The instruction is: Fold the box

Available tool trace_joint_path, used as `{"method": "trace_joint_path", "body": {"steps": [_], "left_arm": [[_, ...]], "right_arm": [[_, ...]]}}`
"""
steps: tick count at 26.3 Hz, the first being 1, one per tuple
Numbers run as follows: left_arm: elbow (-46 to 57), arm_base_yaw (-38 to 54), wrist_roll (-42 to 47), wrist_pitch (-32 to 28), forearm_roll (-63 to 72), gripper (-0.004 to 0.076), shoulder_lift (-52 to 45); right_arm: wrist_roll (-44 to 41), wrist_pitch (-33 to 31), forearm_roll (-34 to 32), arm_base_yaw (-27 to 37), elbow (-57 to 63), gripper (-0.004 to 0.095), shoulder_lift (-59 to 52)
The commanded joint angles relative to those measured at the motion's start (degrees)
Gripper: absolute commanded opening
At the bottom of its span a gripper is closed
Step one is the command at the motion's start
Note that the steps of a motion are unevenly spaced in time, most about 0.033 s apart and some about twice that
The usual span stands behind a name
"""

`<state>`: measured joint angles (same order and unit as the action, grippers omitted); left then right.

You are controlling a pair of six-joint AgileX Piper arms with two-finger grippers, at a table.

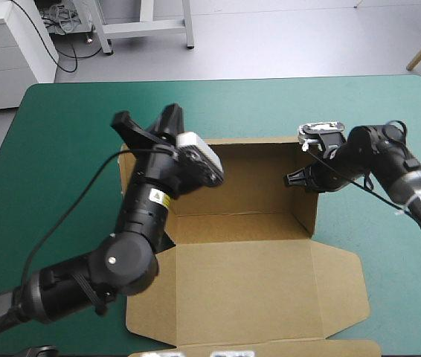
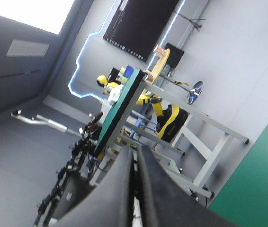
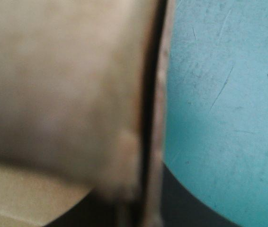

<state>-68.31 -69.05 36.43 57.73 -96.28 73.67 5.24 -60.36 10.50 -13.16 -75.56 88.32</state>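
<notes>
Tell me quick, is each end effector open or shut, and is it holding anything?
Left end effector: closed, holding nothing.
Right end effector: closed on a side wall of the box.

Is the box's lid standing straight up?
No, the lid lies flat on the teal-green table, spread out toward its near edge.

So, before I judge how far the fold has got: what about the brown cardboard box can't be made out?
High view: the left gripper and its arm cover most of the brown cardboard box's left wall.
High view: the flat lid's near edge is cut off by the picture's bottom.
Right wrist view: brown board is a close blur; which wall is unclear.
Left wrist view: looks past the table; no box shows.
</notes>
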Motion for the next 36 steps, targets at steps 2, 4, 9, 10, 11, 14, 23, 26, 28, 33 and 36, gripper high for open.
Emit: {"method": "trace_joint_path", "body": {"steps": [2,4,9,10,11,14,23,26,28,33,36], "left_arm": [[-3.06,14.31,0.19,-7.01,11.71,-0.0008,-5.74],[-3.06,25.06,-2.48,-10.65,22.89,-0.0008,-7.00],[-3.06,44.62,-18.46,-12.76,47.82,-0.0007,-7.09],[-3.06,47.16,-21.08,-13.09,51.69,-0.0008,-7.09],[-3.06,49.08,-23.13,-13.21,55.33,-0.0007,-7.09],[-3.06,55.47,-30.19,-13.09,64.99,-0.0007,-7.09],[-3.06,69.52,-45.43,-12.46,87.98,-0.0008,-7.09],[-3.06,72.31,-47.21,-12.11,90.38,-0.0008,-6.85],[-3.06,74.25,-47.46,-11.49,91.05,-0.0007,-5.84],[-3.06,78.73,-50.39,-9.47,98.02,-0.0008,-2.65],[-3.06,81.40,-52.85,-9.24,105.54,-0.0008,-1.20]], "right_arm": [[-0.86,-4.89,-0.53,0.09,-10.75,0.0000,7.46],[-1.24,-4.87,-0.55,0.09,-14.21,0.0000,11.32],[-0.78,-4.25,-1.09,0.09,-17.93,0.0001,15.49],[-0.86,-4.25,-1.09,0.09,-18.09,0.0001,15.80],[-0.86,-4.25,-1.09,0.09,-18.20,0.0002,15.90],[-0.86,-4.12,-1.63,0.09,-18.20,0.0066,15.96],[-0.86,-7.56,-4.00,0.09,-25.90,0.0461,15.96],[-1.61,-8.64,-5.56,0.09,-30.51,0.0460,15.19],[-2.30,-8.64,-5.84,0.21,-31.97,0.0461,13.52],[-3.55,-8.64,-7.04,0.21,-30.54,0.0461,7.17],[-3.63,-8.64,-8.11,0.21,-27.54,0.0482,4.76]]}}
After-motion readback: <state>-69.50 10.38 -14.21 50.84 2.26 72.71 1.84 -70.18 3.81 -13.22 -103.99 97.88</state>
